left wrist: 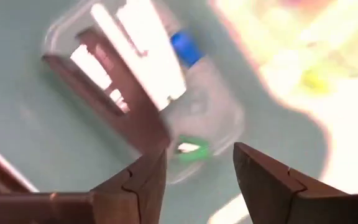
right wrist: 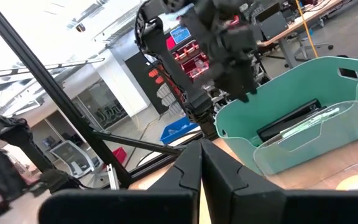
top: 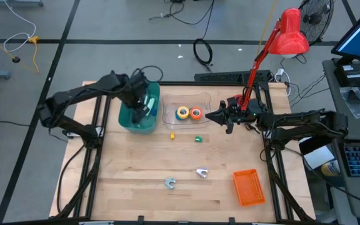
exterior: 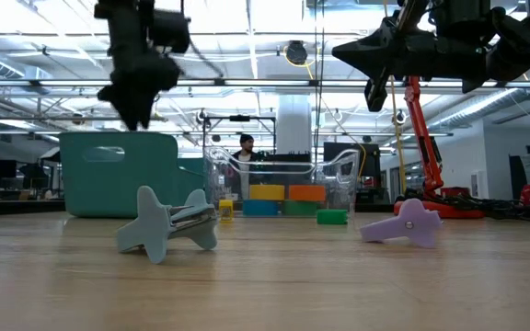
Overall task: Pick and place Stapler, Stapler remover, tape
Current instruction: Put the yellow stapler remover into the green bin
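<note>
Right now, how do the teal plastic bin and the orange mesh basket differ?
The teal plastic bin sits at the table's far left with the open left gripper over it; the orange mesh basket sits near the front right, with no arm near it. The teal bin is solid-walled and holds items; the orange basket is perforated, and its contents cannot be made out. Both rest on the wooden table.

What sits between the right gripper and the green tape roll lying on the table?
The front right corner of the clear tray. The right gripper hovers shut by the clear tray, and the green tape roll lies on bare wood just nearer the front edge.
</note>
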Tool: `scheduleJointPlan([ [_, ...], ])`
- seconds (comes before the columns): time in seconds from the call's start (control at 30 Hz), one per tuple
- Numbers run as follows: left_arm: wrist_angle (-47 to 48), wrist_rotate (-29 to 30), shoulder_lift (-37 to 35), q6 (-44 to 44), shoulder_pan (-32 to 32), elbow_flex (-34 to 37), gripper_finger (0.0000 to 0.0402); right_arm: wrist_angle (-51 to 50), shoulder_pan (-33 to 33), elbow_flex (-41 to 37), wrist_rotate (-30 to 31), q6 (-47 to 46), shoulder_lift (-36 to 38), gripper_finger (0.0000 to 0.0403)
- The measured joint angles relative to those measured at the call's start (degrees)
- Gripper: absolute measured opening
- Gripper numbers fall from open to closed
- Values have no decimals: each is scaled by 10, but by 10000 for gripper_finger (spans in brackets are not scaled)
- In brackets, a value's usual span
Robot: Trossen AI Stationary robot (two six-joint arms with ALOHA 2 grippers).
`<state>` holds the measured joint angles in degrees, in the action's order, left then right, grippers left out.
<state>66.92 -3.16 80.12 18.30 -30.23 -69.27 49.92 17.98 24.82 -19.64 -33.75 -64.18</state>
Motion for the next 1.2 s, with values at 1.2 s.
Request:
scheduleJointPlan([
  [1.2, -421, 154, 68, 474, 356, -41, 149, 0, -1, 0, 0, -1, 0, 4],
])
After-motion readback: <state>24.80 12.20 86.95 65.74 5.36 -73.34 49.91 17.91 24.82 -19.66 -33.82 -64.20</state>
